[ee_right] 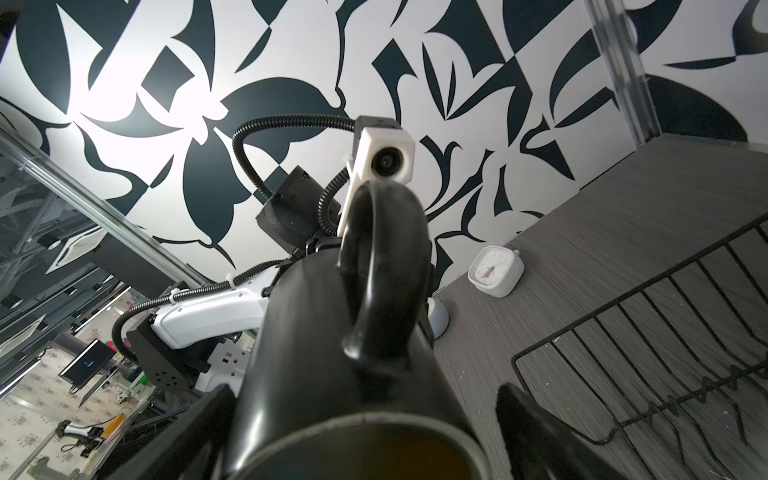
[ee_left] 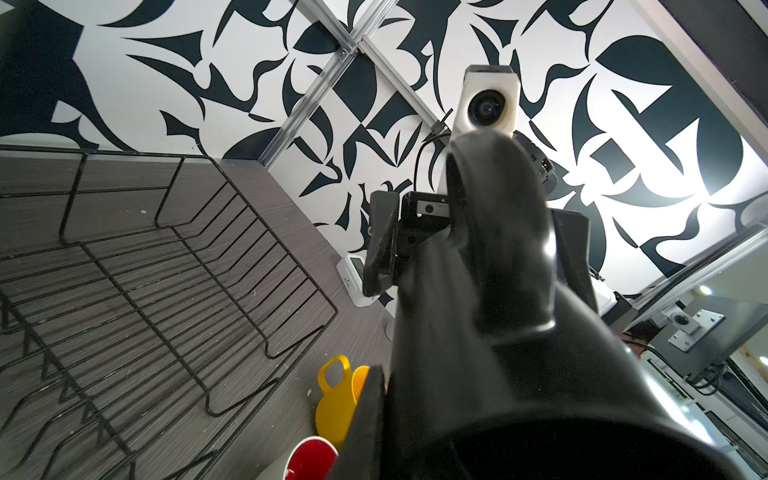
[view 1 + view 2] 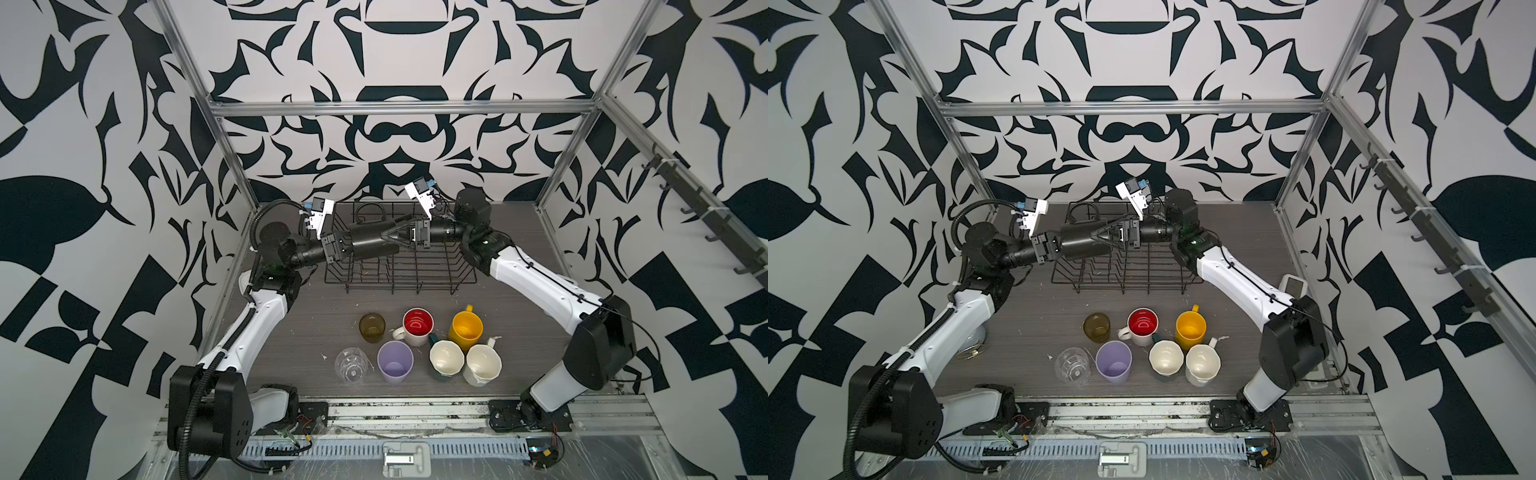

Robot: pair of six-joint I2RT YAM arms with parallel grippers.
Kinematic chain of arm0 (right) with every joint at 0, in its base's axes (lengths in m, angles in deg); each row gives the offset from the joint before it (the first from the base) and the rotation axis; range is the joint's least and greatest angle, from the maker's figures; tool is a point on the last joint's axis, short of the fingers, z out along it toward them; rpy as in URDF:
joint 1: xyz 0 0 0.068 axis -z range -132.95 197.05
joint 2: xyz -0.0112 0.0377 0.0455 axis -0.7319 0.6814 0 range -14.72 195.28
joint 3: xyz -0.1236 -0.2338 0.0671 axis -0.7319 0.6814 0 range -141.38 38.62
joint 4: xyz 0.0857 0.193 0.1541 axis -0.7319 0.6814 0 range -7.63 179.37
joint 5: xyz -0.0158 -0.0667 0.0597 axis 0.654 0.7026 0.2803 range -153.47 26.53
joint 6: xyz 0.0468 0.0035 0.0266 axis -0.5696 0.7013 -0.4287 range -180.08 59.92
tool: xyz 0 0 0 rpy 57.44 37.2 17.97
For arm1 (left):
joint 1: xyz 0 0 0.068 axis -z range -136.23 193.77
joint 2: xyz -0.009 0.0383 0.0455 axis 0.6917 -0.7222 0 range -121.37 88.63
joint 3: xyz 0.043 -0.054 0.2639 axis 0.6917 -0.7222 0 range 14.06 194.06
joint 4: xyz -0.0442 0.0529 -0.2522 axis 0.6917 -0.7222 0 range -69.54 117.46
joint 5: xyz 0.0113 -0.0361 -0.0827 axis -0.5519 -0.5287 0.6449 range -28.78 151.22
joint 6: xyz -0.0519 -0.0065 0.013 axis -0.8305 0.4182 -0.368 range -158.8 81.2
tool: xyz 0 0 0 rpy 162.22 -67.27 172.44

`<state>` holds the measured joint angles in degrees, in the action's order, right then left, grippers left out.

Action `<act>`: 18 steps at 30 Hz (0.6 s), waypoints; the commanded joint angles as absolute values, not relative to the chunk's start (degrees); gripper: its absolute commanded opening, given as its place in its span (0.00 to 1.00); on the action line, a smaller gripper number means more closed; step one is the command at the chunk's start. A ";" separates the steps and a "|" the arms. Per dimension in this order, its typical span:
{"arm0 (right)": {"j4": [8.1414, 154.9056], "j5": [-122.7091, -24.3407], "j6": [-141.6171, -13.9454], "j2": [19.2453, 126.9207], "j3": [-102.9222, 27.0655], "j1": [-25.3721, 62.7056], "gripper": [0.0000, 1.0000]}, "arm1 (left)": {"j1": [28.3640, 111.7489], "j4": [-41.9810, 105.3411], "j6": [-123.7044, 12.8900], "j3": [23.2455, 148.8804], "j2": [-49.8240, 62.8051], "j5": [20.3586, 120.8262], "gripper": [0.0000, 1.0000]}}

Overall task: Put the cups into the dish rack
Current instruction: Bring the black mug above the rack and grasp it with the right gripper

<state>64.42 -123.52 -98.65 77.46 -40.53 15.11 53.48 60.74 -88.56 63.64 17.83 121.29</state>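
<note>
R gripper (image 1: 363,399) straddles mug (image 1: 332,353); clock (image 1: 495,271) wrist-only.

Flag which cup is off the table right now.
The black mug: it alone is aloft, on its side over the dish rack, gripped by the left pincer. The rest stand upright on the table.

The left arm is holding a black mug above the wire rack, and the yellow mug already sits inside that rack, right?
Not quite. The yellow mug is not inside the rack. Both top views show it standing on the table in front of the rack. The rest is right: the left end effector is shut on the black mug above the rack.
</note>
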 commanded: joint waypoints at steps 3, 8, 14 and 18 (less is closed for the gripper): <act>64.80 -123.45 -96.07 78.07 -44.49 13.72 1.00 | 54.05 67.67 -91.35 65.57 17.99 122.57 0.00; 68.85 -122.63 -92.60 78.71 -45.66 12.51 1.00 | 54.05 72.26 -95.02 65.37 16.94 122.96 0.00; 68.95 -121.84 -92.34 79.15 -45.94 12.02 1.00 | 54.21 76.84 -98.50 64.79 16.04 123.60 0.00; 68.75 -120.96 -92.17 79.06 -46.09 11.98 1.00 | 54.48 77.38 -99.05 64.51 16.04 124.15 0.00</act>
<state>68.86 -122.78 -93.75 79.23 -43.92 12.07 53.92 70.05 -96.51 63.64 15.27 122.87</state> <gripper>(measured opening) 0.998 0.114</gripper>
